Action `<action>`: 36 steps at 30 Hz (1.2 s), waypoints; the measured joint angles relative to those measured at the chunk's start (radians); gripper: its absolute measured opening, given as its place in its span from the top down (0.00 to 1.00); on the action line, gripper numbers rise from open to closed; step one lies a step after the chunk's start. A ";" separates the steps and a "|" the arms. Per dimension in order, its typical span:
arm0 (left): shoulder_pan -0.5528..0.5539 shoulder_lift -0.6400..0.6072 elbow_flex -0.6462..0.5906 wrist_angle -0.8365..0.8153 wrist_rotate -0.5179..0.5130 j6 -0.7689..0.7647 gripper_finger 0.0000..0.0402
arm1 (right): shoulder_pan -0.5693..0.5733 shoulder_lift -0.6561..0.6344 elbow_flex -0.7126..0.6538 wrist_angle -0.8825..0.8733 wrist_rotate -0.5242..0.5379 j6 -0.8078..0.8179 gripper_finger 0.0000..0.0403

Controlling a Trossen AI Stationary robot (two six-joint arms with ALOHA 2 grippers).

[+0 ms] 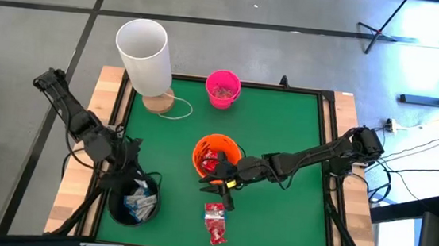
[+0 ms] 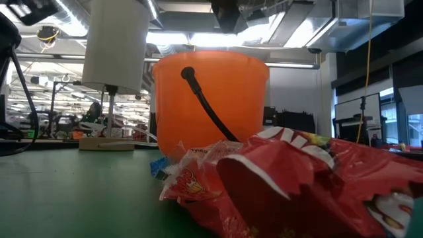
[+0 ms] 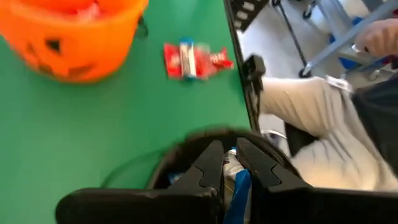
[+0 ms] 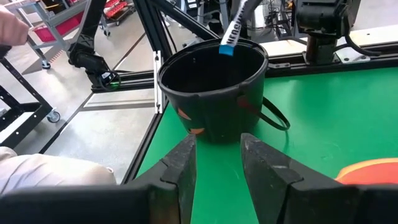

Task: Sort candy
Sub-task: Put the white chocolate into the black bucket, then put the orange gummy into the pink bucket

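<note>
At the left of the table, the left gripper [image 1: 135, 189] is being held over the black bucket [image 1: 119, 210], near the front left corner of the green mat [image 1: 282, 136]. Its jaws are closed on a white-and-blue bar [image 4: 231, 30], which in the right wrist view is hanging over the bucket's mouth; this placement is judged to serve a drop into that bucket, where other white-and-blue sweets [image 1: 140, 205] are already lying. The bucket is standing close to the mat's left and front edges, so little room is being left there.

Behind it, a white cylinder on a wooden base [image 1: 143, 53] is occupying the back left corner, and a pink bucket [image 1: 222, 89] is standing at the back edge with something inside; what it is cannot be made out.

At the centre, the orange bucket [image 1: 217, 156] is holding red packets [image 1: 210, 161]. The right gripper [image 1: 226, 184] is being held just beside its front rim, jaws partly open with nothing between them, as the right wrist view shows. This position is judged to suit a reach for the remaining candy [image 1: 215, 222], a small cluster of red packets with a bar among them, lying on the mat in front of the orange bucket and near the front edge.

To the right, the mat is open, crossed only by the right arm. A person's light trouser leg is being seen beyond the table's edge beside the black bucket.
</note>
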 joint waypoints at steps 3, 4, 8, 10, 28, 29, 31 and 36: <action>0.000 -0.014 0.000 -0.072 0.030 -0.083 0.96 | 0.000 0.000 0.000 -0.002 0.000 0.000 0.70; 0.000 -0.017 0.000 -0.101 0.032 -0.107 0.96 | 0.000 0.000 0.000 -0.001 0.000 0.000 0.70; 0.000 -0.020 0.000 -0.209 0.032 -0.179 0.96 | 0.000 0.000 0.000 -0.001 0.001 0.000 0.70; 0.000 -0.020 0.000 -0.224 0.032 -0.204 0.96 | 0.000 0.000 0.000 -0.001 0.009 0.000 0.70; 0.009 0.061 0.006 -0.163 0.101 -0.251 0.59 | 0.012 -0.036 0.011 -0.129 -0.022 -0.004 0.70; 0.012 0.061 0.013 -0.158 0.103 -0.250 0.59 | 0.022 -0.050 0.019 -0.176 -0.007 -0.004 0.70; 0.020 0.062 0.039 -0.153 0.084 -0.226 0.59 | 0.044 -0.063 0.045 -0.261 0.040 -0.014 0.70; 0.029 0.061 0.071 0.044 -0.083 0.032 0.58 | 0.110 -0.051 0.078 -0.370 0.105 -0.030 0.70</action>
